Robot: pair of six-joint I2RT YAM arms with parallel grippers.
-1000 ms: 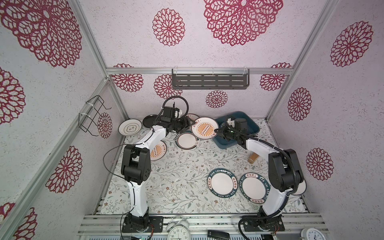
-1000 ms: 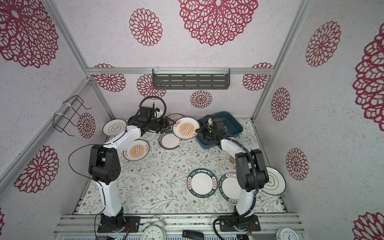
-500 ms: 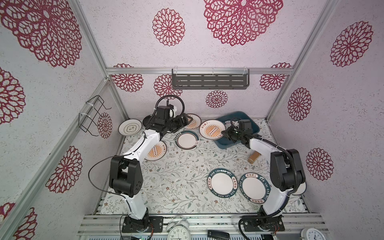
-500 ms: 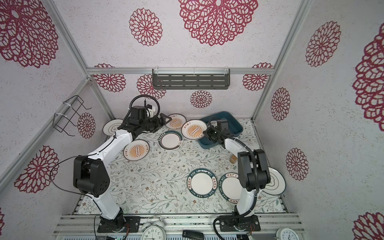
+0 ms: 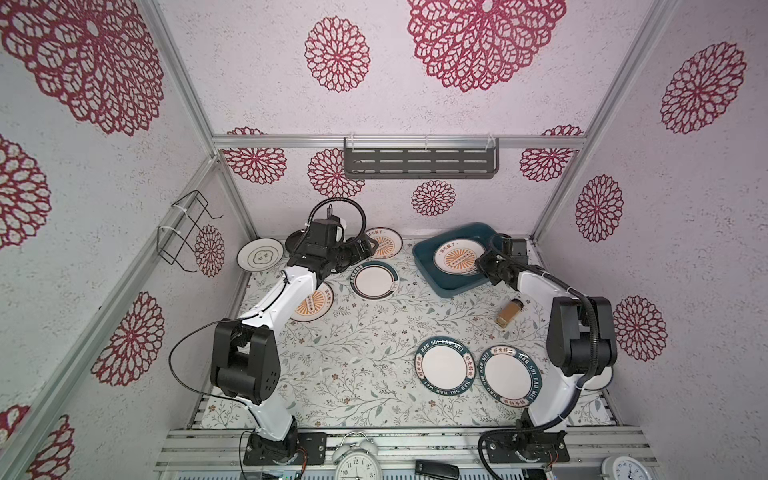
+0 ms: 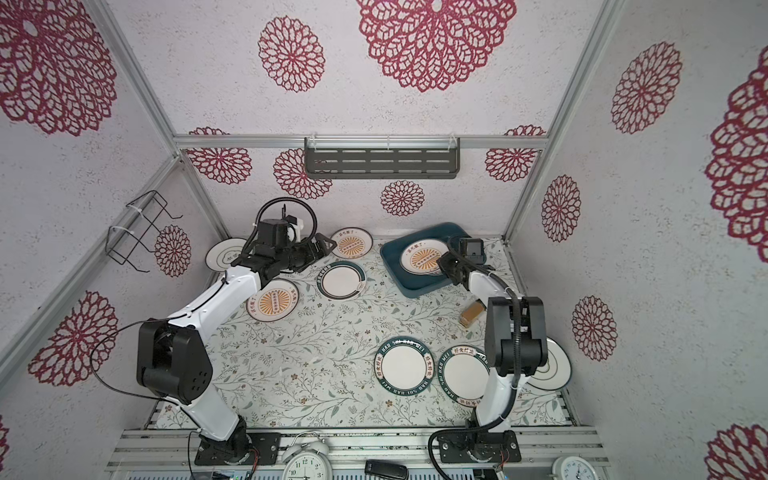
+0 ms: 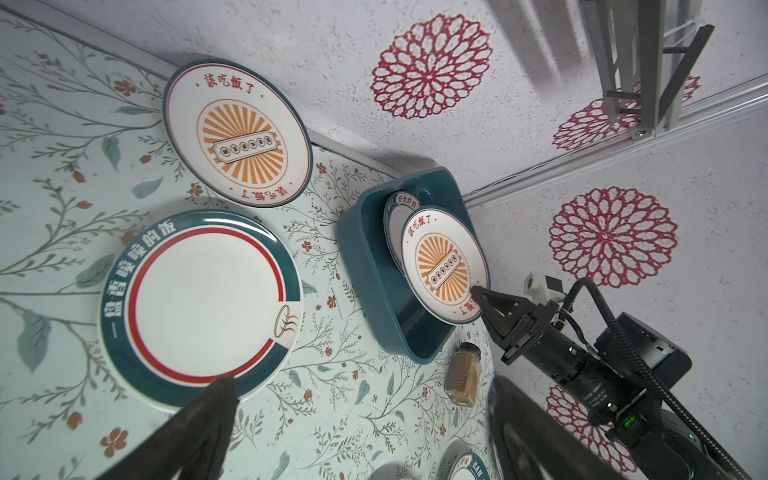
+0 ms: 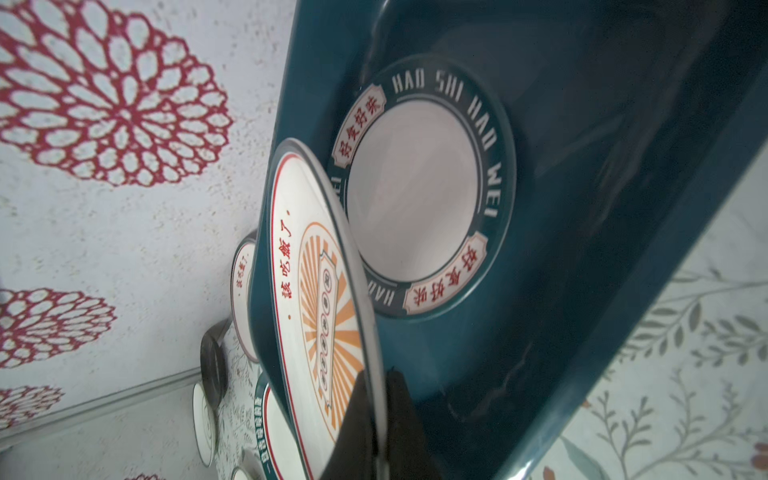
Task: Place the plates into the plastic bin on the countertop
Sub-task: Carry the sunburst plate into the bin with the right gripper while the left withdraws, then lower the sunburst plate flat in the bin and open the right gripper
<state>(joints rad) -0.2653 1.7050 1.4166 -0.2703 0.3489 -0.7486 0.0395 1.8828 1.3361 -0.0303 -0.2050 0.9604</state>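
My right gripper (image 8: 376, 395) is shut on the rim of an orange sunburst plate (image 5: 459, 258), holding it tilted over the teal plastic bin (image 5: 428, 272) at the back right. A teal lettered plate (image 8: 419, 187) lies flat inside the bin. My left gripper (image 5: 365, 247) hangs open and empty above the countertop (image 5: 365, 332), between another sunburst plate (image 5: 384, 242) and a teal-and-red rimmed plate (image 5: 374, 279). A further sunburst plate (image 6: 272, 305) lies partly under the left arm. A cloud-outline plate (image 5: 259, 258) is at the back left. Two teal lettered plates (image 5: 444, 365) lie front right.
A brown spice jar (image 5: 509, 311) lies on its side in front of the bin. A grey slotted shelf (image 5: 419, 162) hangs on the back wall and a wire rack (image 5: 183, 232) on the left wall. Clocks (image 5: 357, 461) stand along the front rail.
The left gripper opened, let go of the sunburst plate and drew back to the left. The right gripper carried that plate to the right, over the bin.
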